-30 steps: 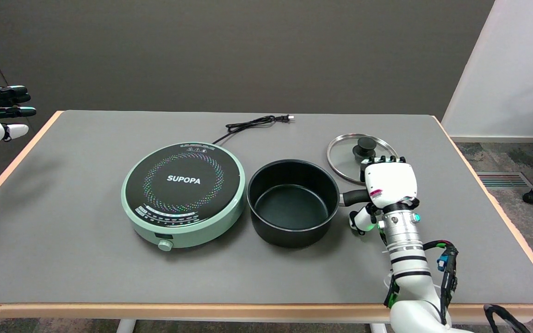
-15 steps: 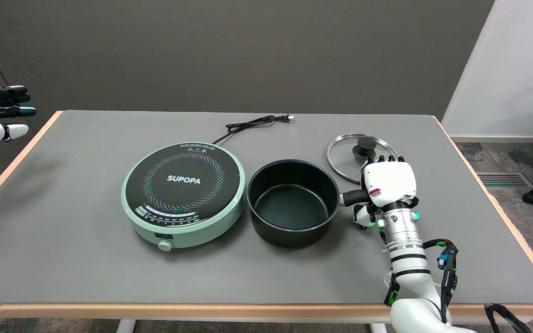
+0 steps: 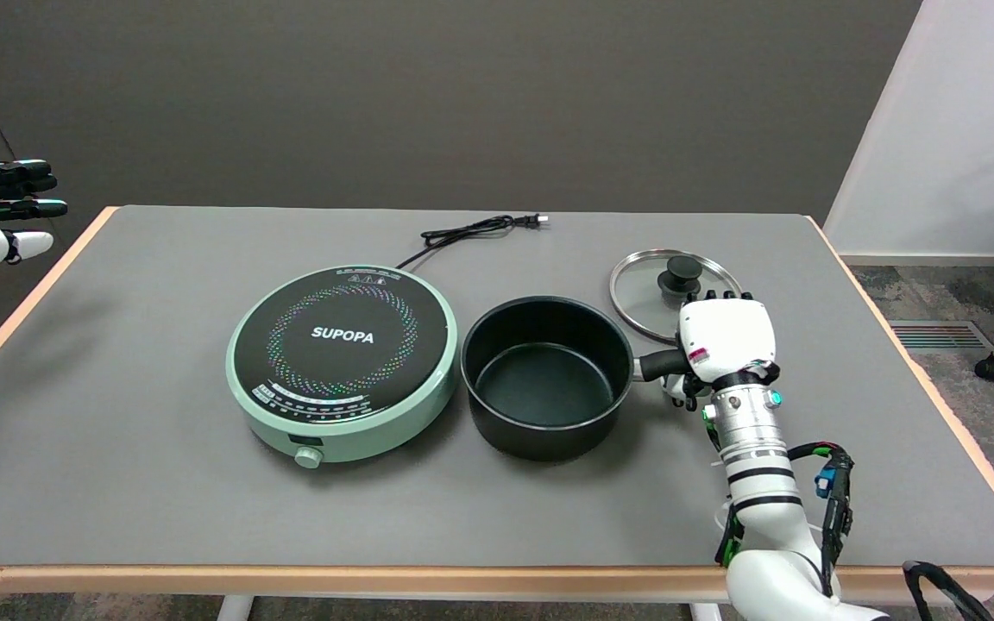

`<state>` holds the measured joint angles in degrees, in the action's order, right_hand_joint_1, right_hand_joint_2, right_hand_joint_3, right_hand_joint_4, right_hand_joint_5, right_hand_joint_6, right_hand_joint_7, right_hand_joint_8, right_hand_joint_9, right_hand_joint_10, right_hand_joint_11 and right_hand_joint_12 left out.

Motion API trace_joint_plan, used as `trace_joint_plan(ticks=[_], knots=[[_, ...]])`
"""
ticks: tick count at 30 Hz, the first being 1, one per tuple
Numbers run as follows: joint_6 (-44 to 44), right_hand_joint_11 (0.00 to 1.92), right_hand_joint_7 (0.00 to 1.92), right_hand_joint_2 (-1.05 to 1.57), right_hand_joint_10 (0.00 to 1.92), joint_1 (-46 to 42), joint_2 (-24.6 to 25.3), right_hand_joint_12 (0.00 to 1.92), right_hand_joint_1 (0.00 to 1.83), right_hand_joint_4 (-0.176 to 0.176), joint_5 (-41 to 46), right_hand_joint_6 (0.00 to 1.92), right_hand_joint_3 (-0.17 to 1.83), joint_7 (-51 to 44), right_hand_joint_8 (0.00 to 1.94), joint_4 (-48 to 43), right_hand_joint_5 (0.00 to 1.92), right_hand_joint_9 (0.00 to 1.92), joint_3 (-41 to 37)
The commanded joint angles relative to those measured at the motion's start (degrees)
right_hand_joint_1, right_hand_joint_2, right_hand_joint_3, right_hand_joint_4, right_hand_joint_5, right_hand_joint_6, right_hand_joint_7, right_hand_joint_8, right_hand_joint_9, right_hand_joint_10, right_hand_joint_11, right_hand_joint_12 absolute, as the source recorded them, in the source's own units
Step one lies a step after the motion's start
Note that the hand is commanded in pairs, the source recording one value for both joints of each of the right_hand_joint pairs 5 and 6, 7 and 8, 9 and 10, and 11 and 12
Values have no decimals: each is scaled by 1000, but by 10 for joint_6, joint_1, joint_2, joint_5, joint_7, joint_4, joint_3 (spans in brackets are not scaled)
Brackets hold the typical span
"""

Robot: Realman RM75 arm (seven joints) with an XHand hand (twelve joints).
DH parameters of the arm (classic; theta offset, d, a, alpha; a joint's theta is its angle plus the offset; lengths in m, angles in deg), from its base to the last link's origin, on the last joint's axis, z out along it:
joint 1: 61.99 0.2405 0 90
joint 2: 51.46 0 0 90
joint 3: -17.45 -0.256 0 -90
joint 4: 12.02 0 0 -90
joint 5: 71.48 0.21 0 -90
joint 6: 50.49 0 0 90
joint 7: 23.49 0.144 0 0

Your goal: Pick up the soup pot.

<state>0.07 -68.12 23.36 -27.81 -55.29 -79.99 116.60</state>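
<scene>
Sitting on the grey tabletop, the round black soup pot is resting just right of the mint-green round induction cooker, almost touching it, its black handle pointing right. The white-and-black right hand is covering the handle's outer end, back facing up, its fingers curling under and around the handle, seemingly gripping it, though the contact itself is hidden. Behind the hand, a round glass lid with a black knob is lying flat. A black power cord is trailing from the cooker toward the far edge
</scene>
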Motion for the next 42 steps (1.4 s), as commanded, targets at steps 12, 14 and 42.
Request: trace_joint_plan(ticks=[12,14,42], knots=[[-14,1719,1719,338,1719,11,-1,1719,1283,-80,36,1719,899,3,1719,-7,1719,1719,-4],[-14,1729,1729,349,1729,13,-2,1729,1280,-78,38,1729,924,4,1729,-8,1729,1729,-3],[-41,1920,1920,410,1920,14,-6,1920,1257,-18,83,1920,612,-9,1920,-17,1920,1920,14]])
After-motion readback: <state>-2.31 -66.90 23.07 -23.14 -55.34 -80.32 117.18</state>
